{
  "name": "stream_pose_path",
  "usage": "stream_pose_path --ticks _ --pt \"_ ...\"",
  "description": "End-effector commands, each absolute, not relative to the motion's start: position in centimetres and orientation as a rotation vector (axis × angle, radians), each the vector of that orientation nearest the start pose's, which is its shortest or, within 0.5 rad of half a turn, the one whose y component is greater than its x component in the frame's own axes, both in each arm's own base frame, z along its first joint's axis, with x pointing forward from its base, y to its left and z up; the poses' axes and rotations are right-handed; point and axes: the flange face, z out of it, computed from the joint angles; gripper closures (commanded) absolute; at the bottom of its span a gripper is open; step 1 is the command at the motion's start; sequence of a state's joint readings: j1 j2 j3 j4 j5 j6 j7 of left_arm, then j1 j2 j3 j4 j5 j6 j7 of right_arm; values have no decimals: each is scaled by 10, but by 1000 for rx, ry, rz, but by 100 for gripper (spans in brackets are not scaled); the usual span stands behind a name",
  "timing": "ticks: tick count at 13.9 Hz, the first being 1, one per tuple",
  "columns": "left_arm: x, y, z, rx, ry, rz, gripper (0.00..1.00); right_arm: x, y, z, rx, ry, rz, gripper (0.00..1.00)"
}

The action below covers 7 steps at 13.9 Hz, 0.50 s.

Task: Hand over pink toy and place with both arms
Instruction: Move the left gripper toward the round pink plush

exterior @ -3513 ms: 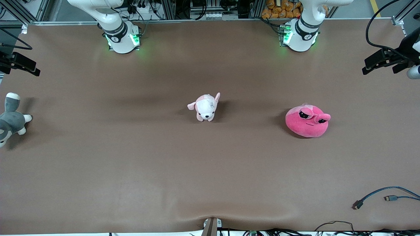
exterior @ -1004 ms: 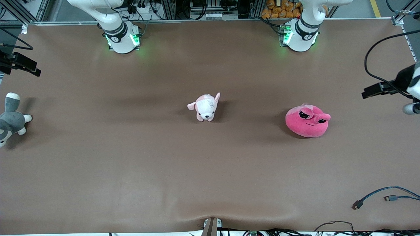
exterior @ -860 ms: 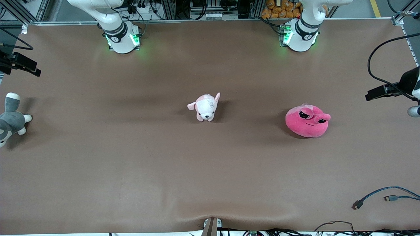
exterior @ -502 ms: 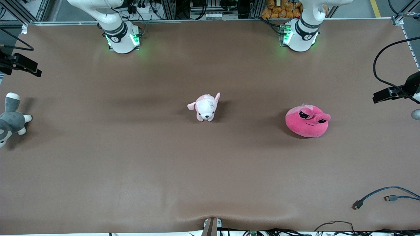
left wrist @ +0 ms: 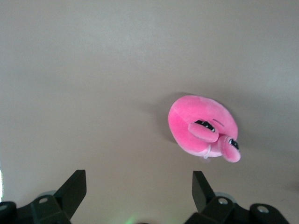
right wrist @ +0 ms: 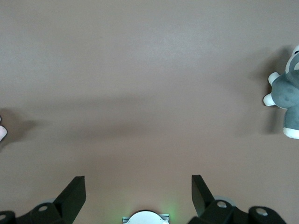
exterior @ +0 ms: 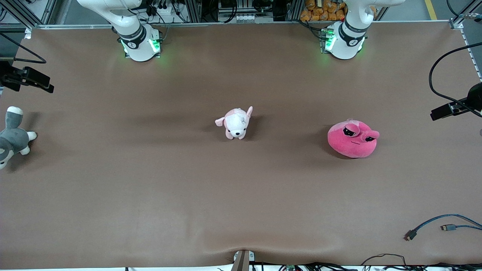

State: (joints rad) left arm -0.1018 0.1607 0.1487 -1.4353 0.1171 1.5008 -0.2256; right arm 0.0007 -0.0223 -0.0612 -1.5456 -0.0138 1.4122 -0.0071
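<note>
Resting on table [exterior: 150, 188] – pink toy [exterior: 353, 138] | left claw [left wrist: 138, 193] spread above it | right claw [right wrist: 138, 195] spread, waiting at table's edge

We look down from a high camera across the brown matte table [exterior: 150, 180], facing both white arm bases along its top edge. Our left wrist camera hangs high over the table, looking down past its spread black fingertips [left wrist: 74, 186]; with the high view it shares the hot-pink round plush toy [exterior: 353, 138] [left wrist: 202, 126]. Our right wrist camera, equally high, shares the grey-and-white plush animal [exterior: 11, 137] [right wrist: 287, 93].
</note>
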Motion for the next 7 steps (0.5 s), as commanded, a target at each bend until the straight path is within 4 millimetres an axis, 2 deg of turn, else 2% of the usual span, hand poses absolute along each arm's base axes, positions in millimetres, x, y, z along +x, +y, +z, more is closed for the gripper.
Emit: stream_pose_path --ticks 1,3,7 --pt "590 44 606 -2970 -554 86 0 530 -34 638 -3105 112 156 0" --pt "591 65 597 -2985 -771 121 0 530 -34 638 -3105 112 156 0" --pt "589 74 590 -2942 -1034 167 0 532 -32 635 -3105 105 163 0"
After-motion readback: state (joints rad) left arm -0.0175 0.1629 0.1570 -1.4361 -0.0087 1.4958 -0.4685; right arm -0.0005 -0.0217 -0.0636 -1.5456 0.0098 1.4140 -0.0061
